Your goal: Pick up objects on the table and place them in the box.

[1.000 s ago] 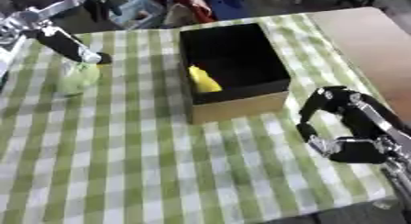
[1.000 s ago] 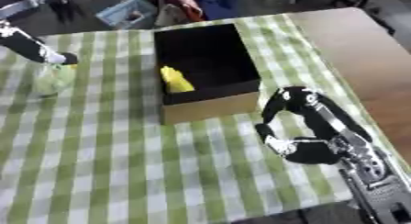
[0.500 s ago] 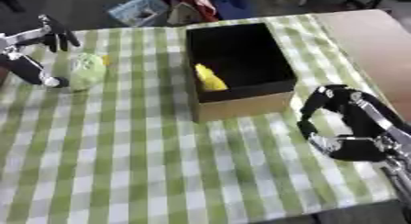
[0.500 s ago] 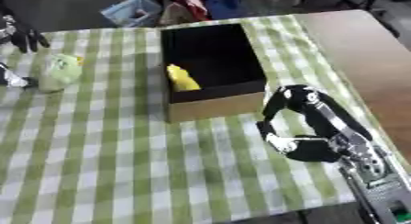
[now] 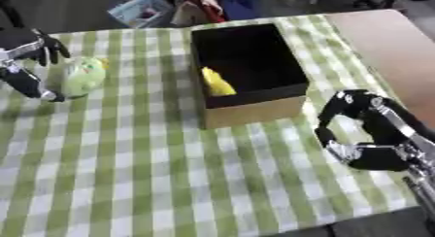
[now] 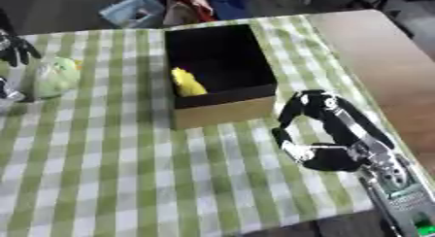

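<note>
L hand (image 5: pixel 32 61) sits at the far-left edge of the checked green-and-white tablecloth (image 5: pixel 153 173), well left of the box (image 5: pixel 246 73). Its fingers are spread apart: upper ones arch over the top-left of the pale green soft toy (image 5: pixel 83 76), and a lower finger or thumb reaches down on the toy's left side. Looks like it's bracketing the toy, not clamped on it; can't tell for sure if there's contact.

What's changed: 1 s ago the hand was directly over the toy, looking like a top-down grasp. By 0.5 s ago, and now, the hand is off to the toy's left w/ fingers open and the toy lying on the cloth, apparently tilted. The camera has also shifted a bit, so part of the apparent move isn't real. My read: that grasp attempt didn't hold, or the hand is re-approaching from the side. Either way the toy isn't lifted yet, so the pick step is pending.

Box: black inside, cardboard-brown outside, open top. One yellow object (image 5: pixel 217 82) already lies inside, against the left wall nearest the toy. So approx. one item done, the green one left, as far as I can see.

R hand (image 6: pixel 319 134) idles just right of the box's near-right corner, fingers curled inward, holding nothing.

Next, prob.: close the fingers round the toy, lift, carry right to the box.
</note>
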Robot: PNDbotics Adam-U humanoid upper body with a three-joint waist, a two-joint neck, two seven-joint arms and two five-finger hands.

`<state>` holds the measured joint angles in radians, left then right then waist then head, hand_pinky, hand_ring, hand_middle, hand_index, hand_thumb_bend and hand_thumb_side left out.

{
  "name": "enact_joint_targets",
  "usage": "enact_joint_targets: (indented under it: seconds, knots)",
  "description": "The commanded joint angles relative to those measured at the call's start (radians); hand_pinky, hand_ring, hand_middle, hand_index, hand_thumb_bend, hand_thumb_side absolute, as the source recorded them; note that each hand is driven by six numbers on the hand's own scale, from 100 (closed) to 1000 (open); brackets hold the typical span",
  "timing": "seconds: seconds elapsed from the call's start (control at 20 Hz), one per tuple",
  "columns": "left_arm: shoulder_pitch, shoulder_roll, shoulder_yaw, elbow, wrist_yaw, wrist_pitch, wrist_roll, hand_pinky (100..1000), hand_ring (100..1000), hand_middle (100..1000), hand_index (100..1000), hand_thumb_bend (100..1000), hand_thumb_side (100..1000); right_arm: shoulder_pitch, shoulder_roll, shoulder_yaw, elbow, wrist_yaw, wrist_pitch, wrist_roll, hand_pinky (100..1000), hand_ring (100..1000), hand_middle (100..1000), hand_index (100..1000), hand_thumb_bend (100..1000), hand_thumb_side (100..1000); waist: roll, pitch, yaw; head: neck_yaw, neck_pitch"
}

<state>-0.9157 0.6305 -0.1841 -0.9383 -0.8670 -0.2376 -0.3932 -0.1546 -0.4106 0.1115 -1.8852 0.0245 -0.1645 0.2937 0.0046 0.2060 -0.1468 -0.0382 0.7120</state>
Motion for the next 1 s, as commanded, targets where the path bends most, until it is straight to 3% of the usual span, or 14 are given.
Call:
enact_joint_targets:
  seconds: [0.05,0.3,0.55,0.7,0.85,1.0]
  knots:
    - [-0.031,0.006,0.025,0.013,-0.025,0.020,0.060,647,568,559,785,654,113,-0.012,-0.020,-0.004,-0.010,-0.003,-0.002,0.004,673,533,518,568,220,100,0.000,-0.010,-0.004,0.003,-0.003]
    - [-0.042,-0.023,0.042,0.062,-0.071,0.062,0.147,646,564,557,785,656,100,-0.019,-0.019,-0.001,-0.011,-0.005,-0.003,0.007,672,533,518,568,221,100,0.000,-0.002,-0.018,0.009,-0.009]
    - [-0.049,-0.052,0.053,0.107,-0.091,0.061,0.163,641,550,544,787,634,100,-0.022,-0.017,0.002,-0.012,-0.006,-0.003,0.011,673,533,518,568,222,100,0.001,0.008,-0.030,0.013,-0.015]
    - [-0.047,-0.066,0.054,0.119,-0.110,0.069,0.190,605,485,481,721,553,100,-0.025,-0.015,0.002,-0.012,-0.007,-0.003,0.012,673,533,517,568,223,100,0.000,0.012,-0.035,0.012,-0.019]
    - [-0.045,-0.075,0.055,0.124,-0.132,0.076,0.231,561,408,392,609,387,100,-0.024,-0.014,0.002,-0.012,-0.007,-0.003,0.011,673,533,518,569,223,100,0.001,0.014,-0.038,0.012,-0.019]
    - [-0.043,-0.077,0.056,0.115,-0.136,0.081,0.294,535,371,349,549,297,100,-0.023,-0.013,0.001,-0.012,-0.007,-0.003,0.011,673,533,517,569,232,100,0.001,0.013,-0.037,0.011,-0.018]
